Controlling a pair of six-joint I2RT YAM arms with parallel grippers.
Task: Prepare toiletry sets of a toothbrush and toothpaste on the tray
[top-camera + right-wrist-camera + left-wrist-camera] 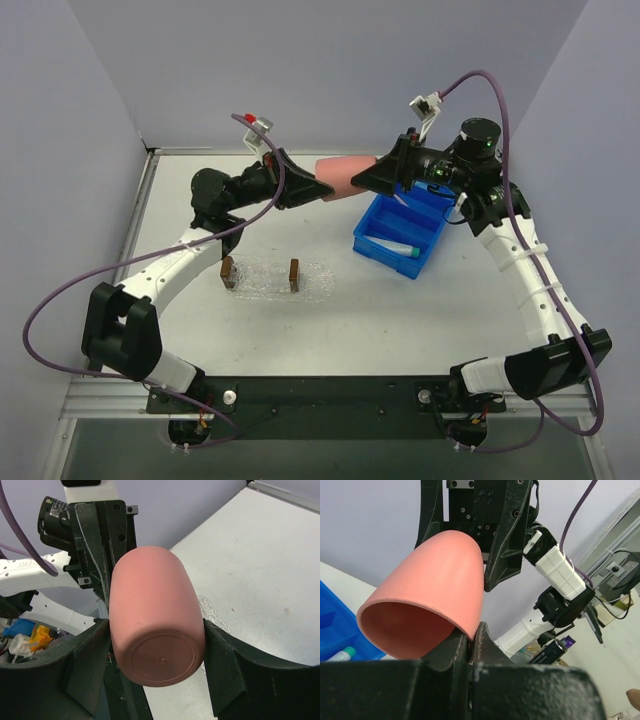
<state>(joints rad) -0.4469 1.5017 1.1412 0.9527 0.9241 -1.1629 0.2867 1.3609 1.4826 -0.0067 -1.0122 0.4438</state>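
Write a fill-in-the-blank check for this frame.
The left claw and right claw both grip the ___ cup.
The cup's open mouth faces the ___ claw.
A teal-capped toothpaste tube lies in the ___ bin.
The clear tray holds ___ brown blocks.
Missing: pink; left; blue; two.

Flat pale grey bench (400, 320), faint scuffs on top. Lying on it, left of centre: clear bumpy plastic oval tray (262, 279), flat. Right of centre, further back: blue divided plastic bin (385, 256), angled to the bench edges. Tray and bin close together
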